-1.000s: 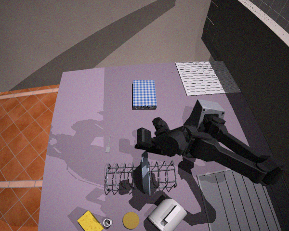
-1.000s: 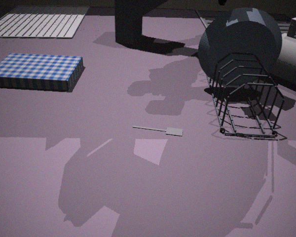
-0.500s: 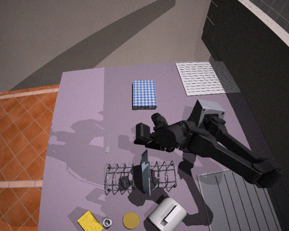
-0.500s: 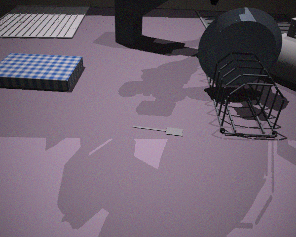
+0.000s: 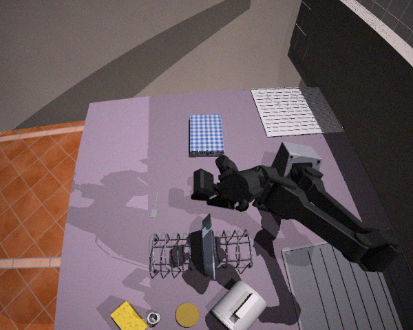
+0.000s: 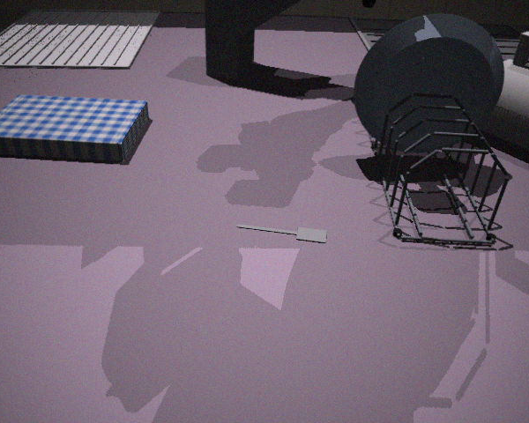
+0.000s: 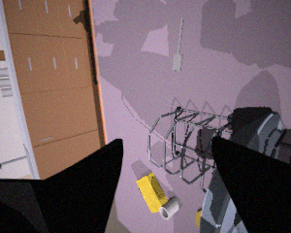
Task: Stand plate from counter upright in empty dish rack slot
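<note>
The wire dish rack point(image 5: 200, 254) stands on the purple counter. It also shows in the exterior view point(image 6: 439, 170) and the wrist view point(image 7: 186, 143). A grey plate point(image 5: 208, 247) stands upright on edge in a middle slot. In the exterior view it shows as a single disc point(image 6: 427, 79). In the wrist view a plate point(image 7: 252, 165) stands in the rack, partly behind my right finger. My gripper point(image 5: 213, 193) hangs above the counter behind the rack, apart from the plate. It is open and empty point(image 7: 167, 186).
A small spatula point(image 6: 296, 233) lies on the counter left of the rack. A blue checked box point(image 5: 206, 134) lies farther back. A white toaster point(image 5: 239, 306), a yellow sponge point(image 5: 127, 316), a small cup point(image 5: 153, 317) and a tan disc point(image 5: 186, 314) sit in front of the rack.
</note>
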You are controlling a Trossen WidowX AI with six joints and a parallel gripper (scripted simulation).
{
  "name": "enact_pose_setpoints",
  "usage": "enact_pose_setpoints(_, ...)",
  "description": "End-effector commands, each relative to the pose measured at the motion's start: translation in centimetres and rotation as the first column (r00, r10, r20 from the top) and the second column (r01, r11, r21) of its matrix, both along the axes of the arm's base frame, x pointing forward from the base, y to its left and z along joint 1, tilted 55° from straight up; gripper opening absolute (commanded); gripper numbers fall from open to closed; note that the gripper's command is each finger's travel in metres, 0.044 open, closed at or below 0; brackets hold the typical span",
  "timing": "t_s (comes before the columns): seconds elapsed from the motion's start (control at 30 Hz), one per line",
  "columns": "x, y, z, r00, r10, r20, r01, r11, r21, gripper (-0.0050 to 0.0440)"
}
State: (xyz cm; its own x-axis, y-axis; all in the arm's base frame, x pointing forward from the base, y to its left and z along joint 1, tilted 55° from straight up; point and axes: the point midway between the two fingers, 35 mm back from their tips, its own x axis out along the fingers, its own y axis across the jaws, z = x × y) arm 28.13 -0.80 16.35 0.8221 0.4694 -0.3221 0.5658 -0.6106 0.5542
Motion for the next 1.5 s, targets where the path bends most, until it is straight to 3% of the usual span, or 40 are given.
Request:
enact_pose_setpoints(0.0,-0.1,-0.2,-0.8,1.000,0.004,-0.008,-0.004,1.000,0.004,0.0283)
enact_pose_setpoints(1.47,-0.6,-3.2,-4.8,1.000,0.001,0.006,-0.001,1.000,0.020,0.0283)
